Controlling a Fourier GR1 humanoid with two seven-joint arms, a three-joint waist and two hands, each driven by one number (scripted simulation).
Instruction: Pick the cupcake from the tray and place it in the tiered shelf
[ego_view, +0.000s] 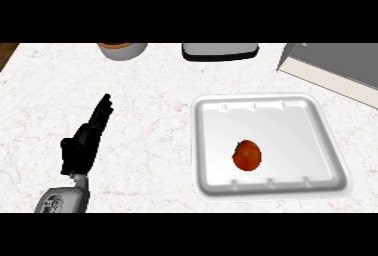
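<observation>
A reddish-brown cupcake (248, 155) lies in the white tray (214, 150), a little below the tray's middle. My left hand (85, 140) is over the counter to the left of the tray, well apart from it, with its fingers straight and pointing away from me. It holds nothing. My right hand does not show. The grey tiered shelf (332, 67) sits at the upper right, cut off by the view's edge.
At the counter's far edge stand a grey pot with an orange rim (122, 50) and a dark-edged grey appliance (220, 51). Bare white marbled counter (148, 100) lies between my left hand and the tray.
</observation>
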